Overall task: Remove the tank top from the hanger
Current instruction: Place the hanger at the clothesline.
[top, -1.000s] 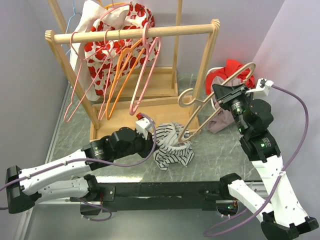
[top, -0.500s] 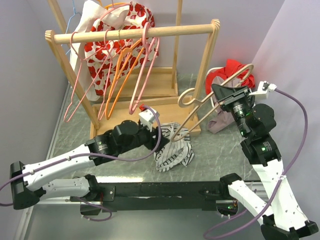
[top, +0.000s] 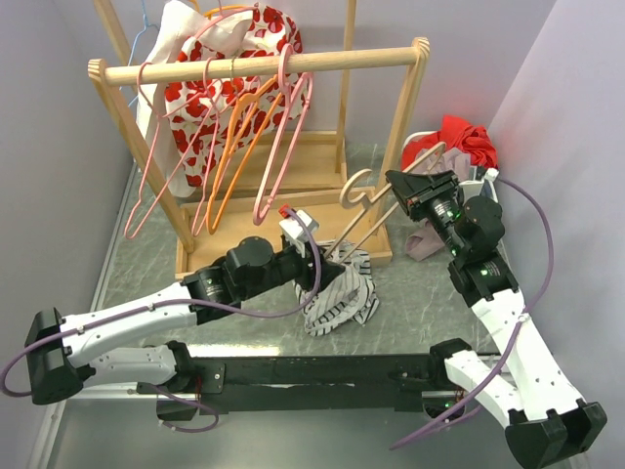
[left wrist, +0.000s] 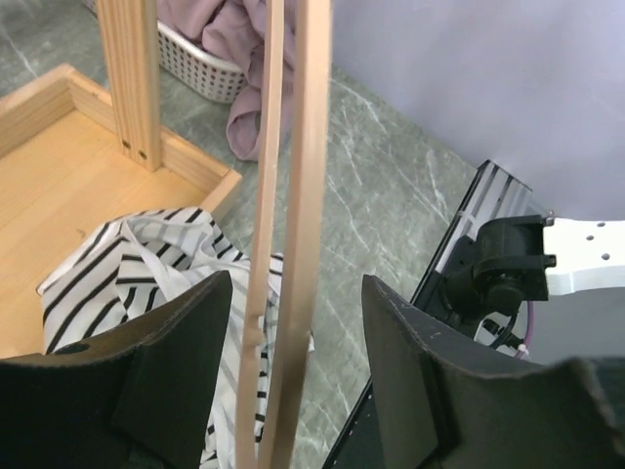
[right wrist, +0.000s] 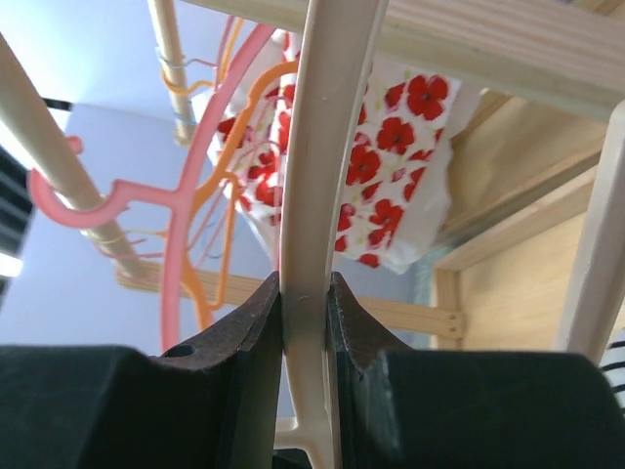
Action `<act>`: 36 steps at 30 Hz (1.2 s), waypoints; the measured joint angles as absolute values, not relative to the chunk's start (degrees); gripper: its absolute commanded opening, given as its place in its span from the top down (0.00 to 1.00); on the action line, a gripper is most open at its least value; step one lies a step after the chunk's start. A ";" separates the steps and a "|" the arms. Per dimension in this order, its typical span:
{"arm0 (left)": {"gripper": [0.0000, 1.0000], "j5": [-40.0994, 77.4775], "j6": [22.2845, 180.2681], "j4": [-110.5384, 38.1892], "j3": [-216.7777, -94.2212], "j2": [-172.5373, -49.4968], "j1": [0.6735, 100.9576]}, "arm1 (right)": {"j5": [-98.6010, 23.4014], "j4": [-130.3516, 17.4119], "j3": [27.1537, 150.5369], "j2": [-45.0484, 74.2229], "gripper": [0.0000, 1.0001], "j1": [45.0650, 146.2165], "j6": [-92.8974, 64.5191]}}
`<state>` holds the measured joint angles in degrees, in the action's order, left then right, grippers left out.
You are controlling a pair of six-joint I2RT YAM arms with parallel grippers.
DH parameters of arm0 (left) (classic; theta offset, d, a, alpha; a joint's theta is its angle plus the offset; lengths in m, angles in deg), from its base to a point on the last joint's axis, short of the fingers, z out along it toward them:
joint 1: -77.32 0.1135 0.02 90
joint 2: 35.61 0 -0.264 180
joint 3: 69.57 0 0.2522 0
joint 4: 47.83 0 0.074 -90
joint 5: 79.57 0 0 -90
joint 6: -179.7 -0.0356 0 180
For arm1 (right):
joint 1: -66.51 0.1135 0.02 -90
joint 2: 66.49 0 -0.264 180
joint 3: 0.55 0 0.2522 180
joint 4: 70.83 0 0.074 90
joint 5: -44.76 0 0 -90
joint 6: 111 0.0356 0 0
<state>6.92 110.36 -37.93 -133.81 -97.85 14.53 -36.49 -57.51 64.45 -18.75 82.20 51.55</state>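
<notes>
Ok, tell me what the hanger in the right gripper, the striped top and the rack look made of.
Hanger: smooth, matte, beige; pale wood or moulded plastic, as no grain shows clearly.
Tank top: thin, soft fabric, probably knit, with black-and-white stripes; it lies crumpled in folds.
Rack: light, bare-looking wood, with visible grain lines and joints.

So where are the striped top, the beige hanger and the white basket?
striped top [top: 342, 303], overhead view, middle of the crumpled fabric.
beige hanger [right wrist: 317, 147], right wrist view, its long arm.
white basket [left wrist: 195, 61], left wrist view, its latticed wall.

Top view looks down; both wrist views (close) share the hanger [left wrist: 305, 147].
</notes>
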 measured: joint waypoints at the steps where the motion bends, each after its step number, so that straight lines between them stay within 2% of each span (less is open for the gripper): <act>1: 0.42 6.72 110.36 -38.37 -133.11 -97.80 14.53 | -35.98 -58.43 63.91 -18.83 1.00 82.04 52.86; 5: 0.48 5.74 110.58 -39.17 -128.56 -97.17 14.42 | -34.83 -62.26 61.79 -19.03 1.00 81.82 56.51; 8: 0.65 4.80 111.11 -38.89 -126.33 -95.95 14.31 | -34.63 -63.79 60.85 -19.07 1.00 81.52 58.61; 9: 0.76 4.47 111.30 -38.91 -126.07 -95.55 14.27 | -34.63 -64.00 60.59 -19.16 1.00 81.43 59.20; 11: 0.83 3.95 111.46 -38.98 -126.07 -94.85 14.20 | -34.63 -64.94 59.73 -19.32 1.00 81.34 60.38; 13: 0.98 3.73 110.89 -38.91 -126.09 -94.31 14.12 | -34.65 -65.32 59.06 -19.38 1.00 81.17 61.32; 18: 0.99 4.45 108.96 -37.16 -127.38 -94.48 13.00 | -34.76 -64.25 58.92 -19.38 1.00 80.97 61.67; 21: 0.99 4.36 108.09 -34.72 -128.91 -94.81 12.96 | -35.53 -62.21 59.06 -20.36 0.68 80.78 60.69; 22: 0.99 4.36 107.76 -33.62 -129.42 -94.81 12.96 | -35.79 -61.01 59.21 -20.89 0.53 80.75 60.10; 25: 0.99 4.41 106.97 -29.23 -132.17 -94.74 12.98 | -36.09 -55.39 60.89 -22.66 0.29 80.82 55.99; 28: 0.99 4.12 106.36 -24.20 -135.99 -93.56 13.66 | -37.27 -48.22 63.54 -24.95 0.19 81.15 49.87; 36: 0.99 6.48 105.88 -10.00 -143.93 -83.75 13.70 | -49.01 -35.50 69.92 -31.36 0.10 81.15 38.37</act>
<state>6.48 105.88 -10.00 -143.93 -83.75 13.70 -49.01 -35.50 69.92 -31.36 81.15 38.37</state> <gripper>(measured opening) 0.099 0.881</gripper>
